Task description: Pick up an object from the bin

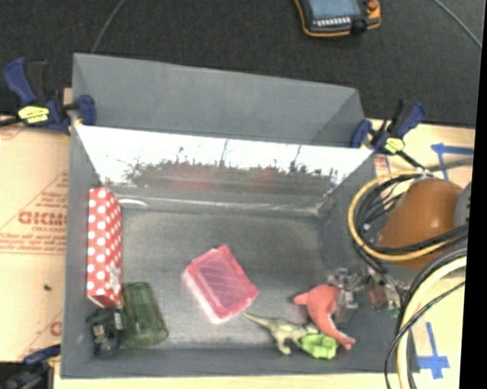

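Item, the grey metal bin (249, 230), contents few and mostly well apart. Along the left wall we list a red box with white dots (104, 246), lying lengthwise. At its near end are a translucent green cup-like vessel (144, 314) on its side and, just beside that in the corner, a small black toy (105, 331) too small to identify. Near the middle of the floor is a pink square block (219, 283), set at an angle with the toy dinosaur's tail tip near it. In the near right corner there is a small cluster: a pink toy animal (319, 303), a pale slender toy dinosaur (280, 329) to its left and a bright green scrap of a toy (320, 346) below it, the three close together or touching. Item, the gripper (346, 291), low at the bin's right side, directly against the upper right of the pink toy animal, with the arm's orange cover (417, 214) and looped cables behind it. We cannot tell whether the gripper is spread or pressed together, nor whether it touches the toy, and we see nothing lifted off the floor. By our judgement the pick is at the approach or grasp stage, and the pink toy animal is the likeliest target, being nearest. The next move, as we judge it, calls for a firm closure on the toy's narrow body, clear of the dinosaur and the green scrap, then a straight lift away from the right wall.
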### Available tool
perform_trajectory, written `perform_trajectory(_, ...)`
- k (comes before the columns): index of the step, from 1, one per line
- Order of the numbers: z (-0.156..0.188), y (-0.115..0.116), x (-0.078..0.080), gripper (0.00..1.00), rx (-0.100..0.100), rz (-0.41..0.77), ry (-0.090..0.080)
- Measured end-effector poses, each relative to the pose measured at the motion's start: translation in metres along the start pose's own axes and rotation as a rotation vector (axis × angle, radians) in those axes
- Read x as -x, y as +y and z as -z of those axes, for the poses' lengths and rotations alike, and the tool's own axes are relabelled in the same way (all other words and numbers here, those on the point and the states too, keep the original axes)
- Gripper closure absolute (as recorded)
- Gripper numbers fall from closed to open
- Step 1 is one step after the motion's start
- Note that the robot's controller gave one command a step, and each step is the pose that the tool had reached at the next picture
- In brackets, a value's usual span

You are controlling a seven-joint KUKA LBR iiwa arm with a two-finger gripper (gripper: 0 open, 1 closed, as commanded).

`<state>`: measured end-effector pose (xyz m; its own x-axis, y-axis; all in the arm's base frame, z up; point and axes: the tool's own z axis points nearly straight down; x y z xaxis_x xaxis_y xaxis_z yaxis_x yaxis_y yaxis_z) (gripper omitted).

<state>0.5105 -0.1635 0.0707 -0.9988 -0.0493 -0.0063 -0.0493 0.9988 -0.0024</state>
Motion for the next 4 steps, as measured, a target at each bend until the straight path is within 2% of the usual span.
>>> perform_trajectory(1,0.017,0.000,-0.001,1.00,0.001,0.000,0.003)
perform_trajectory(2,0.047,-0.001,0.001,1.00,-0.002,0.001,-0.005)
perform_trajectory(3,0.054,-0.001,0.001,1.00,-0.004,0.003,-0.007)
perform_trajectory(4,0.078,-0.002,0.003,1.00,-0.006,0.004,-0.014)
